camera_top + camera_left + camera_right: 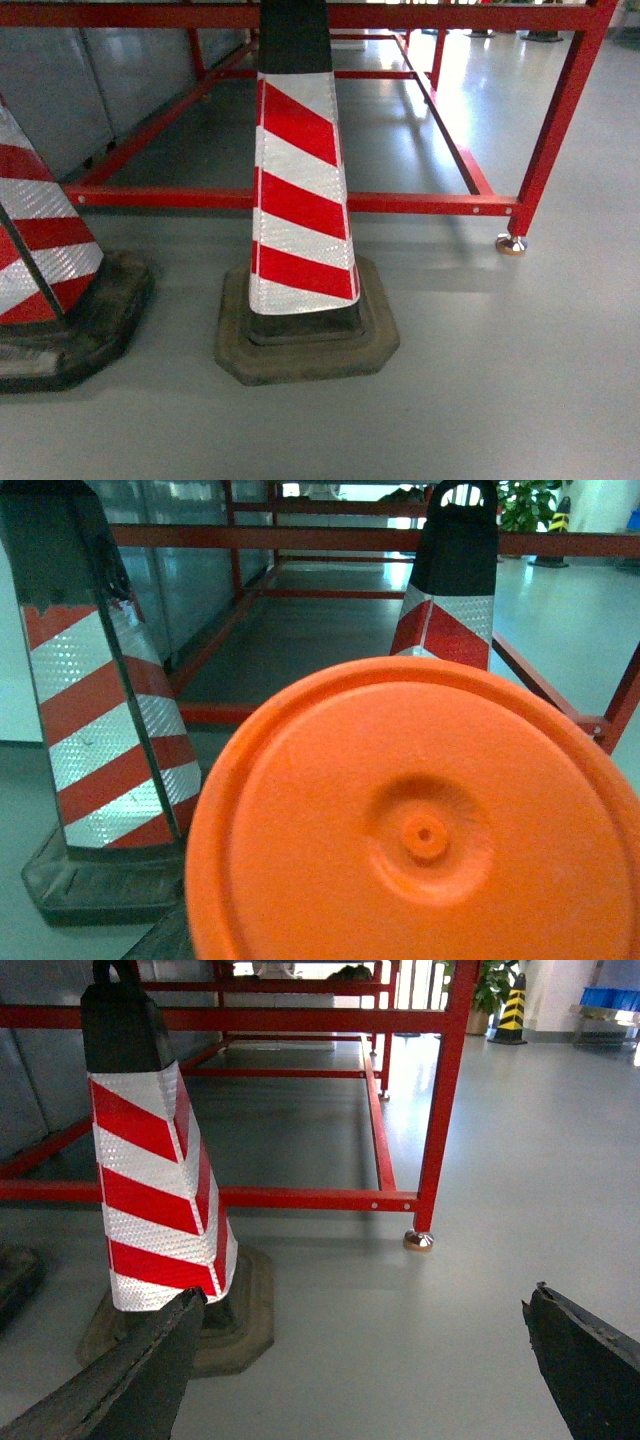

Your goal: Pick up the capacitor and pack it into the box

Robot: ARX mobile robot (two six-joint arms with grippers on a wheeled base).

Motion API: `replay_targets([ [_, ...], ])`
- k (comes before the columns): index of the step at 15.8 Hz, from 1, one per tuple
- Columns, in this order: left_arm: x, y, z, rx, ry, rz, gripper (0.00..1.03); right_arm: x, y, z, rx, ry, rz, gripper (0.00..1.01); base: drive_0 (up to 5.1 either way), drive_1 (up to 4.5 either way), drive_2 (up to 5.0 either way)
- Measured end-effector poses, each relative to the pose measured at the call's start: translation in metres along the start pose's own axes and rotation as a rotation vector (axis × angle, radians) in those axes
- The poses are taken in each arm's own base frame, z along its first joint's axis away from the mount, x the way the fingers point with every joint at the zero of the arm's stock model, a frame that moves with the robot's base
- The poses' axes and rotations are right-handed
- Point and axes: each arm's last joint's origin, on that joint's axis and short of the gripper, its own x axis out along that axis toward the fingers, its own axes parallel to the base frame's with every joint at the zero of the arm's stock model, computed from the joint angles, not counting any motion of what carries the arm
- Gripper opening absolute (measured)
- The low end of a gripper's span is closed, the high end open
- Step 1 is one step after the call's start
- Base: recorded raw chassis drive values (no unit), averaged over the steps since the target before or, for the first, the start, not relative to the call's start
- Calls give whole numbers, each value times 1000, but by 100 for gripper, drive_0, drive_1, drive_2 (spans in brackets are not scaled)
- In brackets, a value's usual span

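Neither the capacitor nor the box shows in any view. In the left wrist view a big round orange plastic disc with a small hub in its middle fills the lower frame and hides the left gripper. My right gripper hangs open above bare grey floor, with nothing between its dark fingers. No arm or gripper appears in the head view.
A red-and-white striped traffic cone on a dark base stands straight ahead, with a second cone at the left. Behind them runs a low red steel frame with a metal foot. Grey floor lies to the right.
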Motion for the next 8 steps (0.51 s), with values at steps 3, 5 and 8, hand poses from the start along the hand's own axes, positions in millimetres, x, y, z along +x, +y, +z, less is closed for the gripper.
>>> replay_targets([
  [3,0,0,0,0,2,0,44,0,0,0,0,3,-1,98,6,275,-263],
  [5,0,0,0,0,1,-1,44,0,0,0,0,2,0,98,0,0,0],
  [8,0,0,0,0,1,0,44,0,0,0,0,1,0,98,0,0,0],
])
